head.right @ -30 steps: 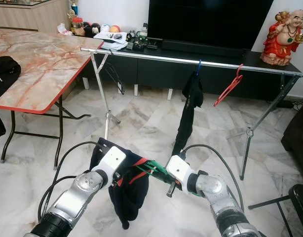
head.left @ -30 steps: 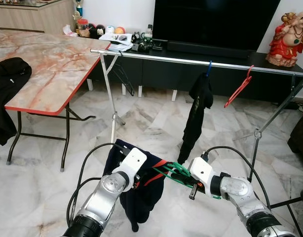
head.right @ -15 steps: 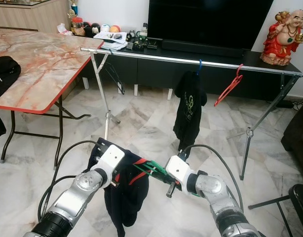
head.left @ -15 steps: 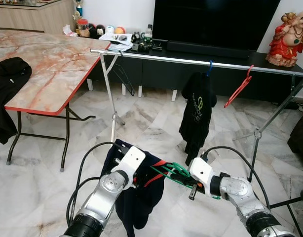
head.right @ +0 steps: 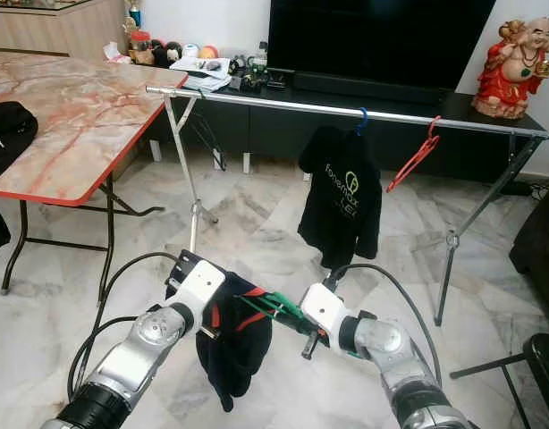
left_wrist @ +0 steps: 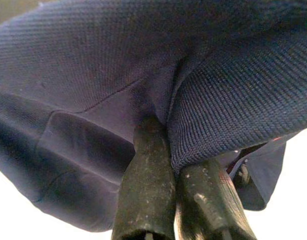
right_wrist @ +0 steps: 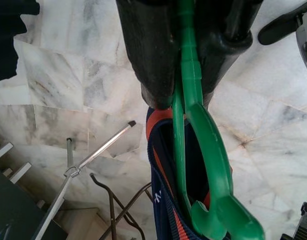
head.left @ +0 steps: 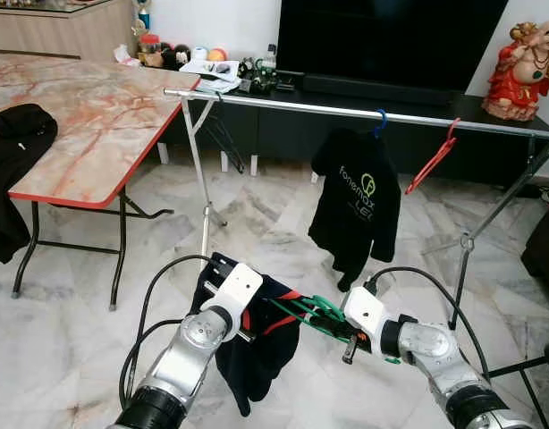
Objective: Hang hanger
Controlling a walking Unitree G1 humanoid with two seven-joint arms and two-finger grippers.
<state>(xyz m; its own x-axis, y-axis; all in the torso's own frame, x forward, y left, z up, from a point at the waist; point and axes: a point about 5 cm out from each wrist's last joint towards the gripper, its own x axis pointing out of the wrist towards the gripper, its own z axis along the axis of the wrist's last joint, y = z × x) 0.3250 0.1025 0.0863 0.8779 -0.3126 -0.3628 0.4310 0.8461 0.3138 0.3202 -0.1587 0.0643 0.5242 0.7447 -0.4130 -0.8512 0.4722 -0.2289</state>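
A green hanger (head.left: 315, 313) carries a navy garment with red trim (head.left: 257, 357) low in front of me. My right gripper (head.left: 333, 320) is shut on the hanger's neck, and its black fingers (right_wrist: 153, 50) clamp the green hanger (right_wrist: 193, 125) above the navy garment (right_wrist: 166, 185). My left gripper (head.left: 248, 323) is shut on the garment's cloth, its fingers (left_wrist: 148, 185) pinching a fold of the navy fabric (left_wrist: 118, 65). Ahead stands a silver rail (head.left: 283, 103). On it hang a black printed shirt (head.left: 357, 210) on a blue hanger (head.left: 379, 121) and a bare red hanger (head.left: 433, 161).
A marble-top folding table (head.left: 87, 116) with a black garment (head.left: 15, 134) stands at the left. The rail's legs (head.left: 203, 188) reach the marble floor on both sides. Behind are a dark TV console (head.left: 283, 134), a TV (head.left: 382, 45) and a red statue (head.left: 522, 71).
The black shirt on the rail has turned from edge-on to face me, showing its print. The navy garment swings a little under the hanger. Both grippers keep their hold and place.
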